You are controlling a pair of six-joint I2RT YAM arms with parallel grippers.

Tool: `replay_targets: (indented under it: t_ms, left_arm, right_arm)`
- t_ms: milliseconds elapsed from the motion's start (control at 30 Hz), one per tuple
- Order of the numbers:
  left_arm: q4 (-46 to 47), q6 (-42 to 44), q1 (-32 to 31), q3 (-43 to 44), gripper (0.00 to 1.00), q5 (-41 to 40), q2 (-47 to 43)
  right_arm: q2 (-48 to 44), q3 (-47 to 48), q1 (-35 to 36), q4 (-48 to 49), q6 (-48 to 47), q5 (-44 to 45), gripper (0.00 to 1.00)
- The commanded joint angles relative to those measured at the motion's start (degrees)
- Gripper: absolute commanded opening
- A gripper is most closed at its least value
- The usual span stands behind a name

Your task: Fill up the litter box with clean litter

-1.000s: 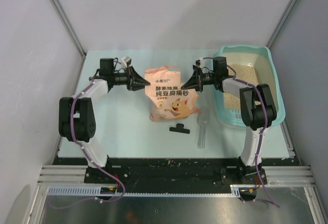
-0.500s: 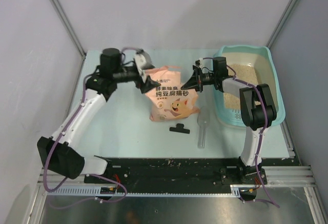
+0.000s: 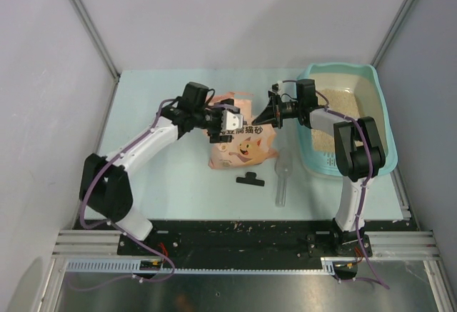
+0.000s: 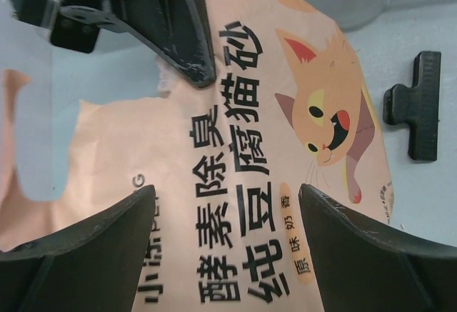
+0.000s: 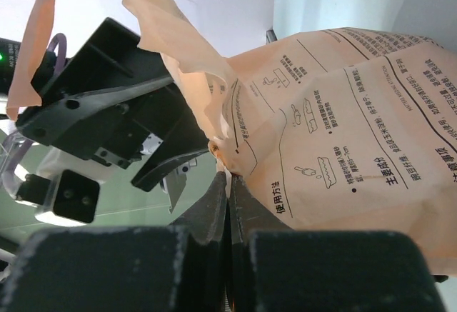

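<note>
R gripper (image 5: 228, 180) clamps edge of peach-pink cat-print bag (image 3: 239, 148), L gripper (image 4: 227, 198) open, empty above it; teal plastic litter box (image 3: 380, 105) lies right, nearer R arm.

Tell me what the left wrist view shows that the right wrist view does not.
Only left wrist: the orange cartoon cat face on the front of the peach-pink bag, and the black plastic clip on the table. Only right wrist: the printed instruction drawings on its back. Both: that bag, pinched by the shut right gripper.
</note>
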Motion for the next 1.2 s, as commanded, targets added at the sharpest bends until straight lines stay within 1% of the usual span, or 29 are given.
replay_targets:
  t_ms: [0, 100, 200, 233, 300, 333, 433, 500, 533, 567, 600, 667, 700, 733, 800, 833, 867, 933, 967, 1000, 1067, 1100, 1133, 1167]
  left_arm:
    - [-0.39, 4.66, -0.62, 3.01, 0.86, -1.85, 2.39]
    - [-0.65, 5.71, -0.62, 2.84, 0.84, -3.69, 4.24]
    - [-0.83, 5.1, -0.54, 3.19, 0.78, -5.01, 5.56]
    - [-1.26, 4.75, -0.54, 3.37, 0.72, -5.11, 5.73]
    - [-1.53, 4.49, -0.45, 3.45, 0.66, -5.46, 6.44]
    - [-1.71, 4.14, -0.45, 3.54, 0.59, -5.72, 6.53]
    - [-1.79, 0.98, -0.1, 4.16, 0.5, -5.55, 6.96]
    - [-1.8, -0.26, -0.1, 3.81, 0.46, -5.9, 6.79]
    - [-1.8, -0.26, -0.1, 3.55, 0.41, -6.07, 6.7]
    - [-1.88, -0.78, -0.01, 3.02, 0.38, -6.16, 6.7]
    - [-1.8, -1.22, -0.01, 2.84, 0.29, -6.42, 6.61]
    - [-1.88, -3.58, -0.01, 3.1, 0.2, -6.43, 6.44]
    - [-1.88, -4.73, -0.01, 3.36, 0.14, -6.43, 6.26]
    - [-1.88, -5.88, 0.08, 3.54, 0.12, -6.51, 6.09]
    - [-1.88, -8.69, 0.17, 3.63, 0.07, -5.9, 5.21]
    - [-1.88, -10.09, 0.17, 3.46, 0.06, -5.72, 4.95]
    - [-1.8, -10.63, 0.17, 3.37, 0.05, -5.37, 4.6]
    - [-1.88, -12.38, 0.17, 3.11, 0.05, -5.02, 4.07]
    - [-1.88, -13.0, 0.17, 3.1, 0.04, -4.93, 3.98]
    - [-1.8, -13.61, 0.17, 3.1, 0.04, -4.5, 3.89]
    - [-1.88, -14.93, 0.25, 2.58, 0.03, -4.14, 3.28]
    - [-1.88, -15.11, 0.25, 2.4, 0.03, -3.88, 3.27]
    - [-1.97, -15.81, 0.25, 2.4, 0.03, -3.88, 3.19]
    - [-1.88, -16.17, 0.25, 2.4, 0.03, -3.7, 3.1]
  right_arm:
    - [-2.17, 2.1, 0.54, 1.1, 0.78, -4.15, 0.0]
    - [-2.17, 2.01, 0.54, 1.1, 0.87, -4.24, 0.0]
    - [-2.08, 2.01, 0.54, 1.19, 0.96, -4.16, 0.0]
    - [-2.08, 2.01, 0.54, 1.1, 0.96, -4.24, 0.0]
    - [-1.91, 1.92, 0.46, 0.92, 1.04, -4.16, 0.0]
    - [-1.82, 2.01, 0.46, 0.92, 0.96, -4.07, 0.0]
    - [-1.65, 1.92, 0.28, 0.23, 1.13, -3.89, 0.0]
    - [-1.64, 2.01, -0.16, -0.65, 0.87, -3.54, 0.0]
    - [-1.64, 1.92, -0.25, -1.88, 0.69, -3.45, 0.0]
    - [-1.73, 1.92, -0.51, -2.41, 0.34, -3.54, 0.0]
    - [-1.73, 1.92, -0.77, -2.94, 0.25, -3.45, 0.0]
    - [-1.99, 2.01, -1.21, -3.56, -0.62, -3.37, 0.0]
    - [-2.43, 2.01, -2.0, -4.08, -1.41, -2.58, 0.01]
    - [-3.22, 2.01, -2.44, -5.91, -3.33, -1.88, 0.02]
    - [-4.19, 2.19, -4.28, -7.86, -8.42, 0.49, 0.18]
    - [-4.98, 2.27, -4.81, -8.47, -9.23, 1.37, 0.22]
    - [-5.25, 2.45, -5.25, -8.92, -10.2, 2.08, 0.29]
    - [-5.77, 3.94, -6.66, -9.97, -13.1, 3.84, 0.34]
    - [-5.95, 4.73, -7.1, -10.41, -14.85, 4.28, 0.39]
    - [-5.86, 7.69, -7.45, -13.11, -16.78, 4.89, 0.41]
    - [-6.12, 11.83, -8.33, -20.31, -26.77, 6.12, 0.43]
    - [-6.21, 14.46, -8.33, -24.43, -31.95, 8.56, 0.44]
    - [-6.3, 19.88, -7.99, -32.83, -43.4, 9.89, 0.43]
    - [-6.39, 22.11, -7.81, -36.31, -48.21, 11.3, 0.44]
